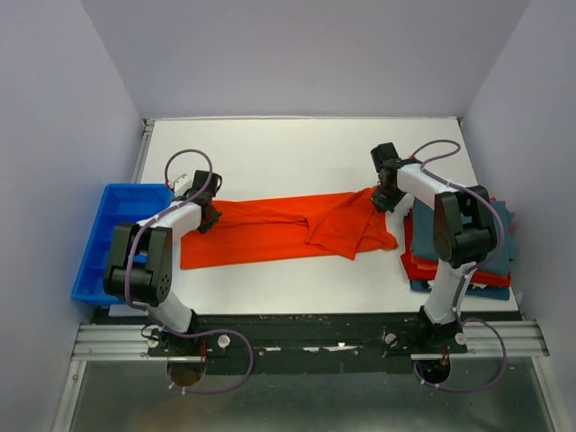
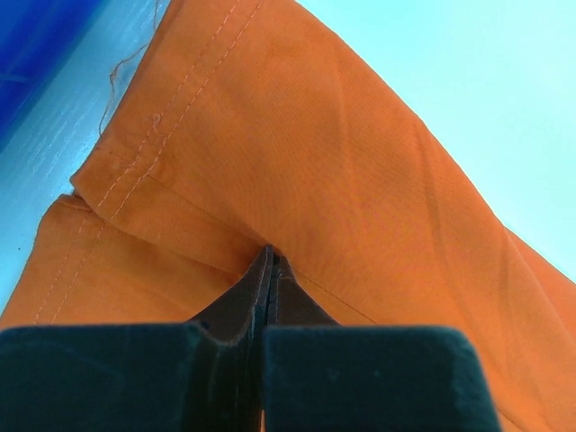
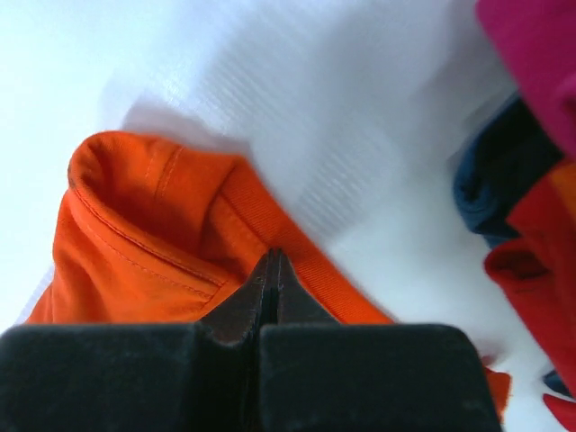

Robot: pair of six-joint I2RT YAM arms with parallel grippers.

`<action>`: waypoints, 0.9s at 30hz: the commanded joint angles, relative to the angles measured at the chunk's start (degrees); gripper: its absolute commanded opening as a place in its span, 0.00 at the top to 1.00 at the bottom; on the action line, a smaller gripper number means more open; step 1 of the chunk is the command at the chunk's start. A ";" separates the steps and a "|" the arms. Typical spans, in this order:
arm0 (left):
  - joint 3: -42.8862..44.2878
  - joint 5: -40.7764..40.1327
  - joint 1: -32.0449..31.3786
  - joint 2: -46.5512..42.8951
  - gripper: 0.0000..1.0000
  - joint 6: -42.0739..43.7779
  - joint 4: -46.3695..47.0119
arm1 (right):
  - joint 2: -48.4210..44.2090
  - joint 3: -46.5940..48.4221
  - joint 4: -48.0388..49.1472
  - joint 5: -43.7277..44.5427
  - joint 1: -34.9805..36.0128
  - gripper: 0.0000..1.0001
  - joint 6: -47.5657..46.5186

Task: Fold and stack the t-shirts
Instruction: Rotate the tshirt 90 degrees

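A bright orange-red t-shirt (image 1: 279,229) lies stretched across the middle of the white table, folded lengthwise. My left gripper (image 1: 205,216) is shut on its left end near the hem (image 2: 270,256); the stitched hem (image 2: 153,144) shows in the left wrist view. My right gripper (image 1: 385,196) is shut on its right end at the ribbed collar (image 3: 274,256). A stack of folded shirts (image 1: 499,261), dark teal, red and blue, sits at the right edge of the table and shows in the right wrist view (image 3: 522,207).
A rigid blue plastic bin (image 1: 112,238) stands at the left edge of the table beside the left arm; its wall shows in the left wrist view (image 2: 36,54). White walls close in the table on three sides.
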 commanded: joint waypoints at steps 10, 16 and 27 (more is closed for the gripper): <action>-2.06 -0.27 0.52 -2.84 0.99 1.59 -4.06 | -3.59 3.61 5.23 0.61 3.99 0.99 -8.64; -2.32 -0.01 0.51 -2.75 0.99 0.71 -4.24 | 6.69 10.99 0.49 -1.59 3.82 0.99 -6.01; -4.51 2.72 0.43 -3.54 0.99 -2.10 -4.50 | 11.36 17.15 -6.01 -1.58 2.94 0.99 -2.39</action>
